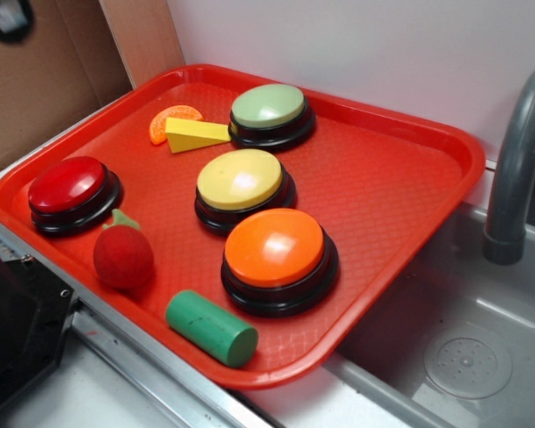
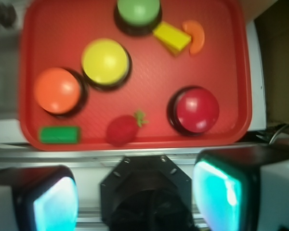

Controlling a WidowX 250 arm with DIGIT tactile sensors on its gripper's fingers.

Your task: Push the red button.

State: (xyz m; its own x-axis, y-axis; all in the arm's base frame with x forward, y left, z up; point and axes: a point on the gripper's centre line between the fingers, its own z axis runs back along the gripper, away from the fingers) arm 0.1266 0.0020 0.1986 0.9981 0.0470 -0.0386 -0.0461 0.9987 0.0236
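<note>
You have not started press: gripper (image 2: 135, 197) high above tray (image 1: 401, 178), jaws apart, empty. Red button (image 1: 69, 185) untouched at tray's left corner, strawberry toy (image 1: 122, 257) just beside. Whole approach and push remain.

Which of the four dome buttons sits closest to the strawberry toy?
The red button, alone at the tray's left end; the green, yellow and orange ones line up farther right.

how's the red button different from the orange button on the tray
The red button has a dark red glossy cap; the orange button has a bright orange one. The red button looks slightly smaller. In the exterior view the red button sits at the tray's left edge by the strawberry toy; the orange button sits near the green cylinder. Both have domed caps on black round bases.
</note>
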